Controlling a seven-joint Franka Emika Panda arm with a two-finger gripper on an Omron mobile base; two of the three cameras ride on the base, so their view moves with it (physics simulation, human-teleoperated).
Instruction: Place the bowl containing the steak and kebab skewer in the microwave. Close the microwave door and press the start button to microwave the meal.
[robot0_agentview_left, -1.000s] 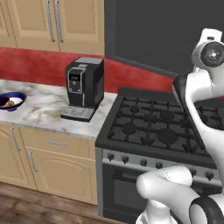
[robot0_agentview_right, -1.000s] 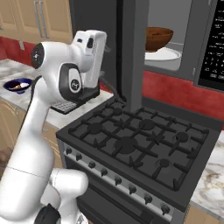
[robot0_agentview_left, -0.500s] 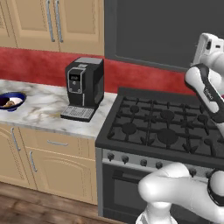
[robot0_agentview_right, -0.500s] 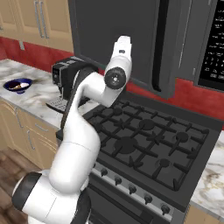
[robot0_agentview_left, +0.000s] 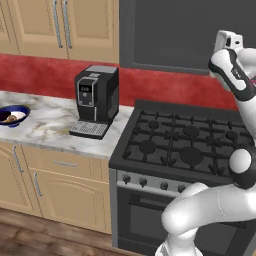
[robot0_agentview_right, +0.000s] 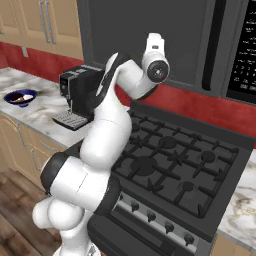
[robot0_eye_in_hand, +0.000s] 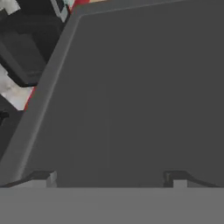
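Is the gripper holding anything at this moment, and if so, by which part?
Nothing is held. The gripper is open, its two fingertips wide apart with nothing between them, facing the flat dark grey microwave door.

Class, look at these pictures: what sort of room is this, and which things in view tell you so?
A home kitchen, rendered rather than real. A gas stove stands between marble counters, a coffee machine sits on one counter, and wooden cabinets hang above.
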